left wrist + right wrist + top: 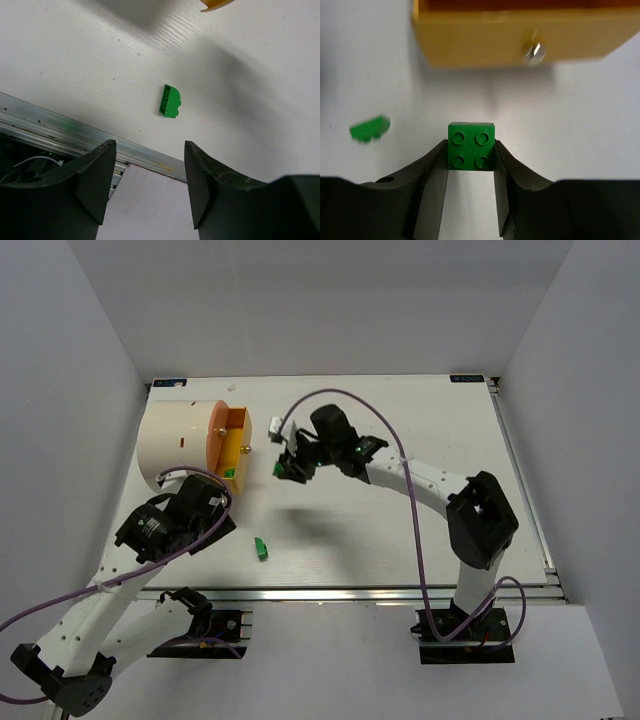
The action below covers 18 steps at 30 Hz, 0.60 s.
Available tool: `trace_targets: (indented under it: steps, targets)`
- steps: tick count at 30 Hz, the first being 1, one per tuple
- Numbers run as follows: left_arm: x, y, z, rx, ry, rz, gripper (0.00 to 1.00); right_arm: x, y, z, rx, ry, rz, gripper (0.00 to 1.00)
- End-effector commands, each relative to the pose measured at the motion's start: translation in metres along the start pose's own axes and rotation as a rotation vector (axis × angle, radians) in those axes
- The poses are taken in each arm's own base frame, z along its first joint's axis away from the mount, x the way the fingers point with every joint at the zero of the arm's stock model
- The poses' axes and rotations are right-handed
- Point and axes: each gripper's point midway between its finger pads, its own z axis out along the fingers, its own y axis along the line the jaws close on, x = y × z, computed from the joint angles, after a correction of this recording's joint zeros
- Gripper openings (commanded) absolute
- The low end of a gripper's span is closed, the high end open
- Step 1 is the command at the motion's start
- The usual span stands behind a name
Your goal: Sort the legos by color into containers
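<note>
right pincer (470,159) is clamped on a green square brick (471,142), studs facing the wrist camera, held just short of the orange drawer (520,30) with its brass knob (534,51). that drawer juts out of the cream drum (180,440), so it's the way in, and i'd say this is a line-up for the drop. over on the left, left pincer (150,165) hangs open and empty above a second green brick (170,101), loose on the surface (75,50) near the front rail (60,130), likely the next pick.
</note>
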Motion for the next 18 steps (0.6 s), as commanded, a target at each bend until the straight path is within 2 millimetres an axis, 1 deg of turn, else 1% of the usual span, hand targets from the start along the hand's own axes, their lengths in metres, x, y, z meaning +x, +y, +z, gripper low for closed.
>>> trace_targets:
  steps: [1, 2, 4, 5, 6, 7, 9, 10, 12, 13, 14, 18]
  targets:
    - [-0.003, -0.008, 0.002, 0.031, -0.017, -0.062, 0.67, -0.080, -0.015, 0.010, -0.006, -0.183, -0.014, 0.00]
    - [-0.002, -0.007, 0.003, 0.029, -0.016, -0.064, 0.67, -0.089, -0.020, 0.014, -0.001, -0.203, -0.013, 0.00]
    - [0.000, -0.006, 0.004, 0.028, -0.011, -0.069, 0.67, -0.118, -0.034, 0.023, 0.017, -0.273, -0.012, 0.00]
    - [0.002, -0.005, 0.006, 0.022, -0.007, -0.069, 0.67, -0.130, -0.039, 0.025, 0.023, -0.308, -0.015, 0.00]
    - [0.003, -0.004, 0.006, 0.021, -0.004, -0.070, 0.67, -0.137, -0.040, 0.029, 0.022, -0.326, -0.011, 0.00]
    - [0.003, -0.004, 0.006, 0.024, -0.004, -0.077, 0.67, -0.146, -0.045, 0.036, 0.024, -0.348, 0.004, 0.00]
    - [0.005, -0.002, 0.006, 0.021, 0.000, -0.084, 0.67, -0.157, -0.048, 0.042, 0.027, -0.382, 0.005, 0.00]
    - [0.006, -0.001, 0.006, 0.020, 0.002, -0.090, 0.67, -0.154, -0.050, 0.049, 0.028, -0.383, 0.018, 0.00]
    - [0.007, 0.000, 0.005, 0.021, 0.003, -0.094, 0.67, -0.157, -0.053, 0.054, 0.036, -0.402, 0.018, 0.00]
    - [0.007, 0.001, 0.005, 0.022, -0.001, -0.100, 0.67, -0.160, -0.051, 0.057, 0.035, -0.421, 0.014, 0.00]
    - [0.007, 0.002, 0.005, 0.018, 0.001, -0.098, 0.67, -0.158, -0.049, 0.060, 0.030, -0.425, 0.016, 0.00]
    - [0.007, 0.004, 0.004, 0.014, -0.002, -0.102, 0.67, -0.160, -0.047, 0.064, 0.029, -0.449, 0.028, 0.00]
